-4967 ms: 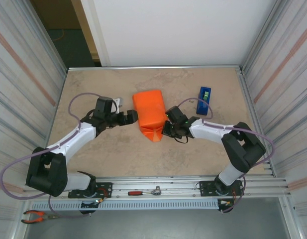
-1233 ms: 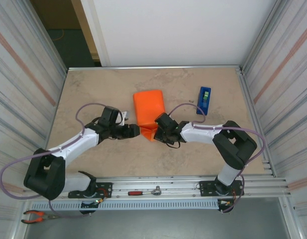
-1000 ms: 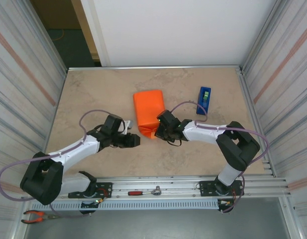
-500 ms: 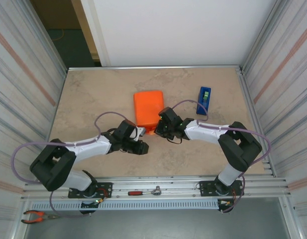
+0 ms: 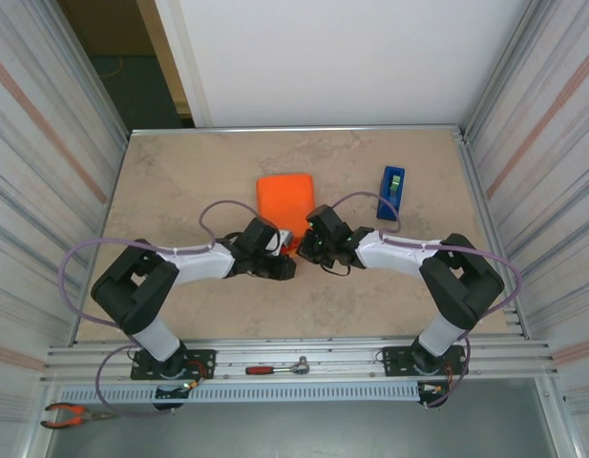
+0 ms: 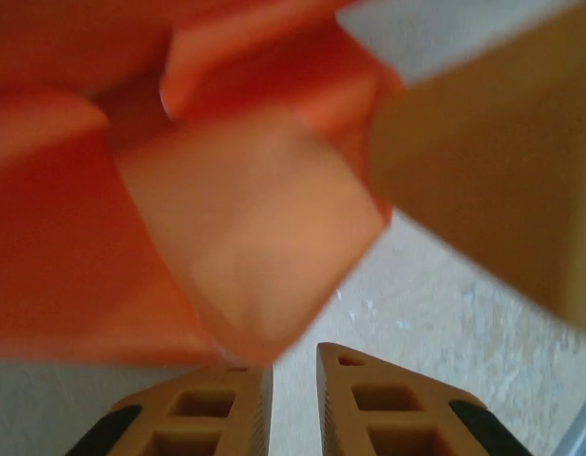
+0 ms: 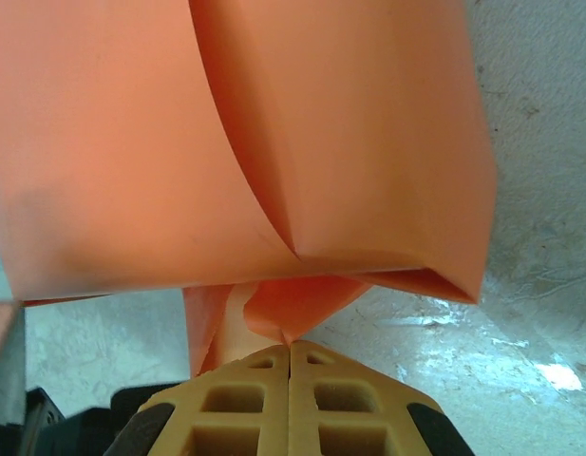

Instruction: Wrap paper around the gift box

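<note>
The paper [image 5: 285, 197] is a bright orange parcel lying mid-table; the gift box is hidden inside it. My right gripper [image 5: 307, 246] sits at the parcel's near right corner. In the right wrist view it is shut [image 7: 291, 347], with the pointed tip of the folded end flap [image 7: 302, 304] of the paper [image 7: 226, 142] pinched between its fingertips. My left gripper [image 5: 286, 270] is at the parcel's near end, just left of the right one. Its jaws stand narrowly open [image 6: 293, 366] on the table, nothing between them, and the blurred flap [image 6: 245, 247] hangs just above the left finger [image 6: 226, 399].
A blue tape dispenser [image 5: 390, 192] stands right of the parcel, behind the right arm. The beige table [image 5: 179, 181] is walled by corrugated metal on both sides. A ratchet [image 5: 275, 367] lies on the front rail and pliers [image 5: 65, 413] lie at the bottom left.
My left arm has swung from the parcel's left side round to its near end. My right gripper has pushed the near flap in towards the parcel, shortening its trailing end.
</note>
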